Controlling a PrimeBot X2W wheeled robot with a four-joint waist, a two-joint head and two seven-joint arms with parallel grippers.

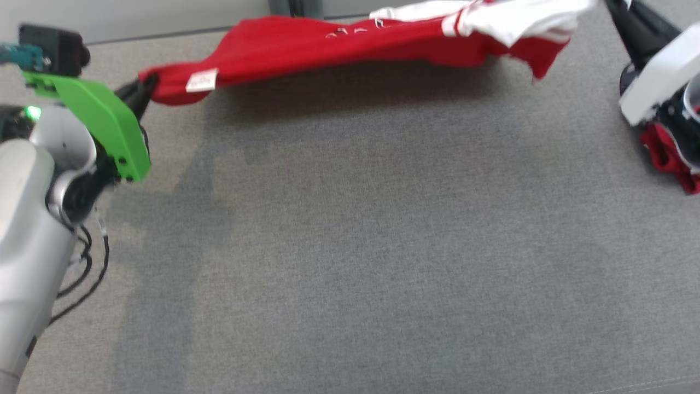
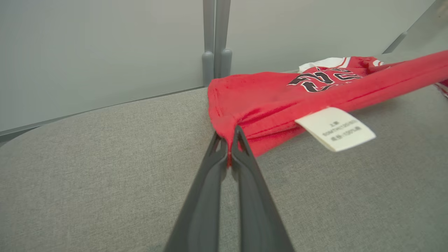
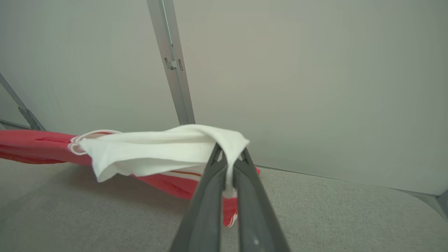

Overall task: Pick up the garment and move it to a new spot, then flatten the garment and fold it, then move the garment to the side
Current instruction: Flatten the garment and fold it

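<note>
So the red jersey [image 1: 328, 49] is strung out like a hammock along the far side of the grey desk [image 1: 350, 262]. The left claw [image 1: 143, 90] is pressed together on a red corner near the white label [image 1: 202, 81], and the right claw [image 1: 608, 5] is pinching the white bit at the other end. It looks like the spreading-out step to me. If so, I'd want both claws at the same height, pulling apart just enough to take out the sag, then coming down together so it lands flat instead of bunching. The white end looks folded over on itself, so that could wrinkle. Can't tell if the drooping middle is touching the desk or just above it. The jersey's far edge runs off the top of the head view, and there's a red lump [image 1: 664, 156] under the right arm I can't make out.
</note>
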